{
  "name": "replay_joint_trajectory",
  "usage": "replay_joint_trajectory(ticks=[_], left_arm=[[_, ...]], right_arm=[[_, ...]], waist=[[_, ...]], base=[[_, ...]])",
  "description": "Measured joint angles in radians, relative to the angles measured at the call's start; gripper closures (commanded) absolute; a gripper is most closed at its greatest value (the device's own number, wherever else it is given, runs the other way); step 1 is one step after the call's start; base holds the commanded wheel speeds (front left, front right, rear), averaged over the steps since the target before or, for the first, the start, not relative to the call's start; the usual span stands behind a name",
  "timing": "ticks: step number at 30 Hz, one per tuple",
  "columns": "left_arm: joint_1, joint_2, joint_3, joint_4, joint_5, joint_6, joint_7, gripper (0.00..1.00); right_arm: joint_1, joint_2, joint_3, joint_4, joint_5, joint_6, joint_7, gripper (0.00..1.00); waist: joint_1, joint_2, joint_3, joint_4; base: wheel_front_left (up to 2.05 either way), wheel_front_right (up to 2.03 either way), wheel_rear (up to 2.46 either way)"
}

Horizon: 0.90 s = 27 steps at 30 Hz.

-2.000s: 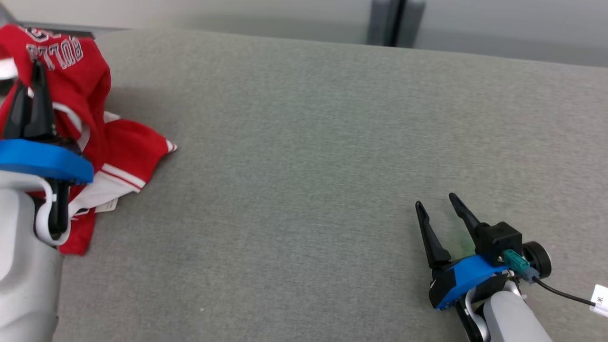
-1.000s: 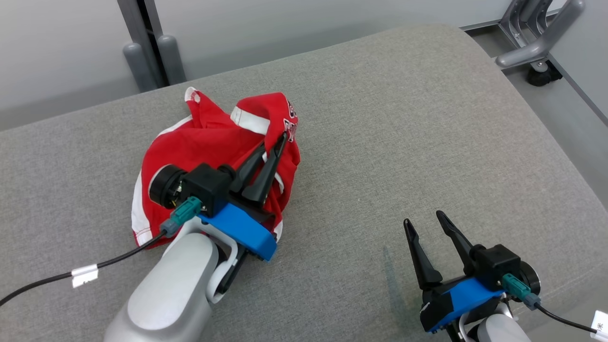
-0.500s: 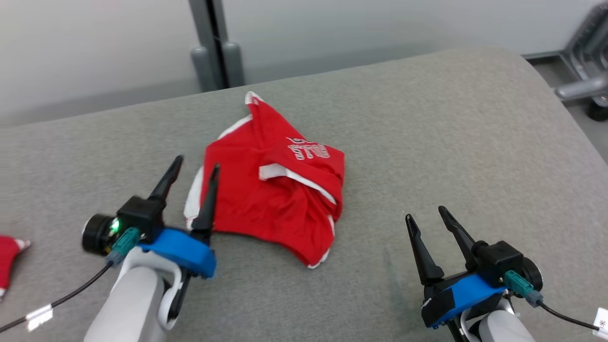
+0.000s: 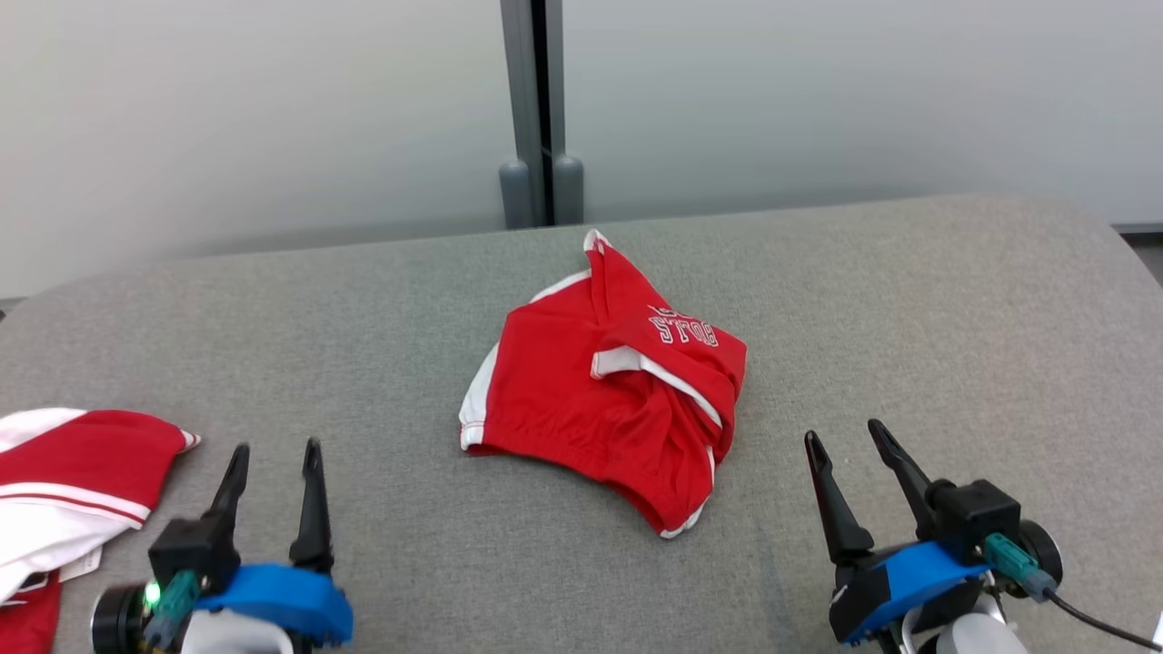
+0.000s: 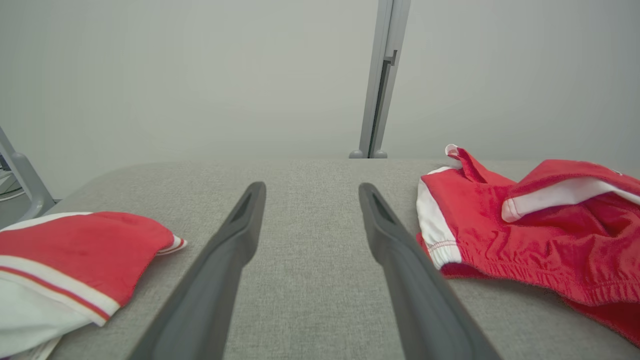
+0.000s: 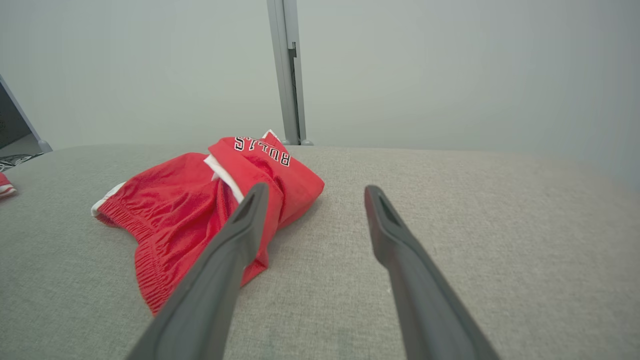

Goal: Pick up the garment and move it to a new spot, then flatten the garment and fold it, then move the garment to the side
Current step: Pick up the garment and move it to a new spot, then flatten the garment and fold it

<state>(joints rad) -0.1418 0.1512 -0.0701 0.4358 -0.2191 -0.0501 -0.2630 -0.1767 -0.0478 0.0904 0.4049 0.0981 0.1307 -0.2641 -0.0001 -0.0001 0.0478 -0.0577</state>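
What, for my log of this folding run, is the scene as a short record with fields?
surface: grey padded surface
garment: red shorts with white trim, crumpled near the middle of the surface, one part folded over
other cloth: red and white garment at the robot's left edge
left gripper: jaws open, empty, between the two cloths, touching neither
right gripper: jaws open, empty, to the right of the shorts, apart from them
stage: shorts not yet flattened or folded
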Motion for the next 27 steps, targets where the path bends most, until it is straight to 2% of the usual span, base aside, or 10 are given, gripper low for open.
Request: replay_joint_trajectory(ticks=[9,16,22,27], left_arm=[[0.121,-0.051,0.090,-0.036,0.060,-0.016,0.000,0.00],[0.127,-0.072,0.091,-0.045,0.089,-0.049,0.000,0.00],[0.121,-0.087,-0.050,-0.032,0.087,-0.075,0.000,0.00],[0.095,-0.083,-0.287,-0.026,0.001,-0.080,0.000,0.00]], right_arm=[[0.043,0.000,-0.023,0.014,-0.010,0.000,0.000,0.00],[0.049,0.000,-0.028,0.018,-0.017,0.000,0.000,0.00],[0.045,0.000,-0.007,0.020,-0.017,0.000,0.000,0.00],[0.032,0.000,-0.002,0.014,-0.018,0.000,0.000,0.00]], waist=[[0.0000,0.0000,-0.047,0.019],[0.0000,0.0000,-0.047,0.022],[0.0002,0.0001,-0.022,-0.010],[0.0003,0.0002,0.018,-0.069]], base=[[0.00,0.00,0.00],[0.00,0.00,0.00],[0.00,0.00,0.00],[0.00,0.00,0.00]])
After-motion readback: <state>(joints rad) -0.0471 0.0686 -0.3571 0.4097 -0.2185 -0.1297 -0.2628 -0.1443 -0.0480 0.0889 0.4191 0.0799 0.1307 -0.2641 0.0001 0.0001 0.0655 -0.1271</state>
